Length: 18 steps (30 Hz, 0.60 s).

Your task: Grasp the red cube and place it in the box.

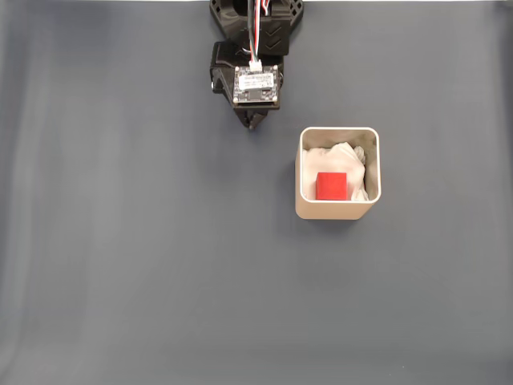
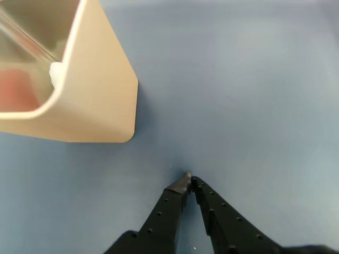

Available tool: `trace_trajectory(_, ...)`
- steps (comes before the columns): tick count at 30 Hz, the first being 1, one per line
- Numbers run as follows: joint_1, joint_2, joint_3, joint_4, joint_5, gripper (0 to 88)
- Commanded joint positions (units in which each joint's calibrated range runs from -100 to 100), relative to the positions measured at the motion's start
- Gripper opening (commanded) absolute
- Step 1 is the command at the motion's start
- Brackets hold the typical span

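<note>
The small matte red cube (image 1: 331, 186) lies on the white lining inside the beige rounded-corner box (image 1: 337, 210), well apart from the black two-finger gripper (image 2: 188, 180), whose tips meet on nothing. Best retreat straight, clear of the box wall.

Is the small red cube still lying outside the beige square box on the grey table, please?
No: in the fixed view the small red cube sits inside the beige square box, on its white paper lining.

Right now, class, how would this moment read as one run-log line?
red cube: inside box, on white lining | gripper: shut, empty, over the grey mat beside box | stage: placement done
</note>
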Motion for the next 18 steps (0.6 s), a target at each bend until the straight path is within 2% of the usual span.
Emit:
trace_trajectory(1, -0.3, -2.5, 2.2, 0.8, -0.3, 0.1)
trace_trajectory(18, -1.9, -3.9, 2.5, 16.5, -0.7, 0.7)
